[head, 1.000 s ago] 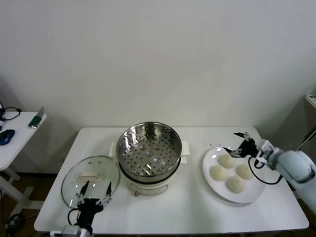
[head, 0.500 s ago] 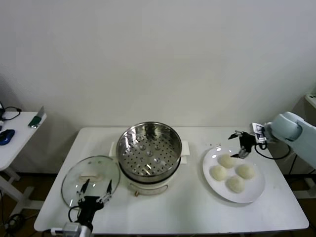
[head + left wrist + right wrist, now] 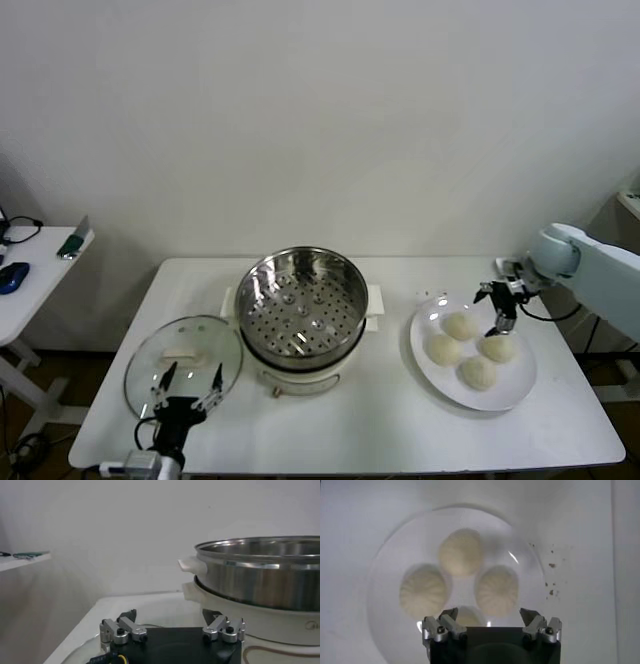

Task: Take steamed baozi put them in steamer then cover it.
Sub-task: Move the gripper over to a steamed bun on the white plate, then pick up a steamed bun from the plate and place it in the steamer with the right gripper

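Four cream-white baozi (image 3: pixel 459 325) lie on a white plate (image 3: pixel 518 388) at the table's right. My right gripper (image 3: pixel 497 306) hangs open over the plate's far side, pointing down, empty. In the right wrist view its open gripper (image 3: pixel 488 613) is above the baozi (image 3: pixel 460 552); the nearest one (image 3: pixel 470 616) is partly hidden behind it. The steel steamer (image 3: pixel 302 300) stands empty on its white base at mid-table. The glass cover (image 3: pixel 183 362) lies flat at the front left. My left gripper (image 3: pixel 188 386) waits open at the cover's near edge, facing the steamer (image 3: pixel 260 570).
A side table (image 3: pixel 30 270) with a blue mouse stands far left. Dark crumbs (image 3: pixel 551 580) dot the tabletop beside the plate (image 3: pixel 395 550). The white table's front edge runs just below the left gripper (image 3: pixel 170 615).
My right arm has come lower. Its gripper turned downward and shifted from the plate's far edge to above the baozi. The left arm stayed put.
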Available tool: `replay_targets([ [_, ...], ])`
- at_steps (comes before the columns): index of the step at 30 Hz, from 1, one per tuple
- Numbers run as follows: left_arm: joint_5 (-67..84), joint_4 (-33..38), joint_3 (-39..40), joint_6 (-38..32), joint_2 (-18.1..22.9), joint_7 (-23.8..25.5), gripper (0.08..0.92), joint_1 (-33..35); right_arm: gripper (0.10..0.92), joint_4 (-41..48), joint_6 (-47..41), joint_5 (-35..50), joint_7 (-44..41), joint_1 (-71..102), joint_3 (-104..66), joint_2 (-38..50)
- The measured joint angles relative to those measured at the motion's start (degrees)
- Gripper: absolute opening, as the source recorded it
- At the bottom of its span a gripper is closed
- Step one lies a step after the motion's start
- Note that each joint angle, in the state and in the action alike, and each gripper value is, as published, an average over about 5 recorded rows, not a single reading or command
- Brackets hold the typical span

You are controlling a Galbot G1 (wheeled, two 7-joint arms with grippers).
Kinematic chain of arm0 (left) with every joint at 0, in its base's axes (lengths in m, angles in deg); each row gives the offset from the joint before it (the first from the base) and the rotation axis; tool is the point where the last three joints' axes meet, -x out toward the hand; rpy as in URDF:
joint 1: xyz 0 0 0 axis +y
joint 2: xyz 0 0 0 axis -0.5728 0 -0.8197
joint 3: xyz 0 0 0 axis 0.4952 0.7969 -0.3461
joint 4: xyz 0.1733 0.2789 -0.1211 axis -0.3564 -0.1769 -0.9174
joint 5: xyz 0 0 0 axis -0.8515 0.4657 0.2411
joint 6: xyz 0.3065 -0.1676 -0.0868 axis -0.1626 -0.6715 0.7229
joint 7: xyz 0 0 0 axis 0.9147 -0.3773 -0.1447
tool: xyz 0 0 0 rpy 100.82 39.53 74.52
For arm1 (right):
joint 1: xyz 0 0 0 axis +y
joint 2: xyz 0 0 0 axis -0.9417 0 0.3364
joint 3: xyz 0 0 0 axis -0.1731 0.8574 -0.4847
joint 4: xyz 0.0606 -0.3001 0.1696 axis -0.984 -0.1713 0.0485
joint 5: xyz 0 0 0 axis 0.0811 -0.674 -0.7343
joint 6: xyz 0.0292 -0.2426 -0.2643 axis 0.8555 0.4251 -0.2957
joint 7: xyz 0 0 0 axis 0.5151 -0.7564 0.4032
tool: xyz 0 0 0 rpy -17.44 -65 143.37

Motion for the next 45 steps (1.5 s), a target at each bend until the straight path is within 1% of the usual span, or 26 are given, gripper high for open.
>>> replay_targets([
  [16, -0.3, 0.2, -0.4, 0.0, 0.0, -0.1, 0.823, 0.1, 0.817, 6.3, -2.1, -3.8, 2.1, 6.0, -5.3, -6.3],
  [25, -0.3, 0.4, -0.3, 0.0, 0.3, -0.1, 0.823, 0.1, 0.769, 8.1, -2.7, -5.6, 2.6, 6.6, -6.4, -8.0],
  [30, -0.3, 0.4, -0.3, 0.0, 0.4, -0.2, 0.823, 0.1, 0.715, 8.6, -2.9, -6.2, 2.4, 6.8, -6.7, -8.2],
  [33, -0.3, 0.4, -0.2, 0.0, 0.5, -0.2, 0.823, 0.0, 0.663, 8.6, -2.9, -6.1, 2.4, 6.8, -6.9, -8.1],
  [35, -0.4, 0.4, -0.2, 0.0, 0.5, -0.2, 0.823, 0.0, 0.643, 8.4, -2.8, -6.0, 2.4, 6.6, -6.9, -8.0],
  [40, -0.5, 0.3, -0.1, 0.0, 0.5, -0.2, 0.823, -0.1, 0.637, 6.6, -2.0, -4.6, 2.3, 4.5, -5.1, -7.0],
  [45, -0.5, 0.4, 0.0, -0.1, 0.2, -0.2, 0.823, 0.0, 0.636, 2.4, 0.5, -1.9, 1.7, -2.7, 1.1, -6.0],
])
